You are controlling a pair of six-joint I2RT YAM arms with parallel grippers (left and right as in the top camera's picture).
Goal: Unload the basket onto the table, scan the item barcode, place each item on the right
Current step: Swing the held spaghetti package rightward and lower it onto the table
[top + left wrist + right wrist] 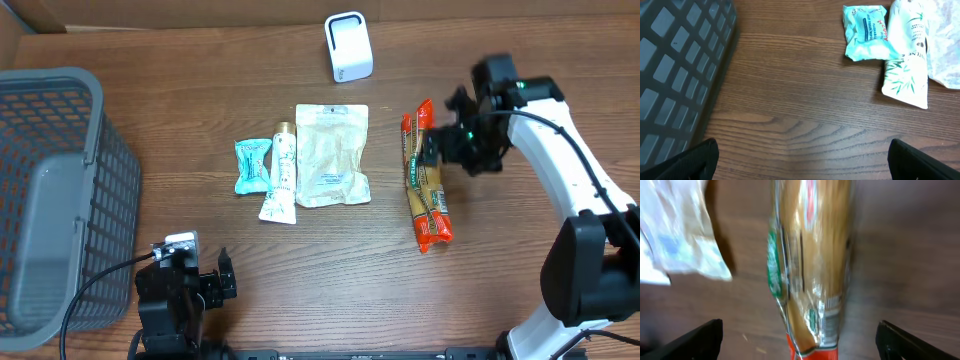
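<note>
A long orange and red snack packet (428,200) lies on the wooden table right of centre. My right gripper (442,145) hovers open over its far end; in the right wrist view the blurred packet (810,255) runs between the wide-apart fingers of the right gripper (800,345), touching neither. A striped barcode patch (830,328) shows near its red end. The white scanner (348,47) stands at the back centre. My left gripper (200,285) sits open at the front left, with only bare wood between the fingers of the left gripper (802,162).
A grey mesh basket (50,190) fills the left side, its wall (675,65) close to my left gripper. A teal wipes packet (253,165), a white tube (283,175) and a pale pouch (332,155) lie side by side at mid-table.
</note>
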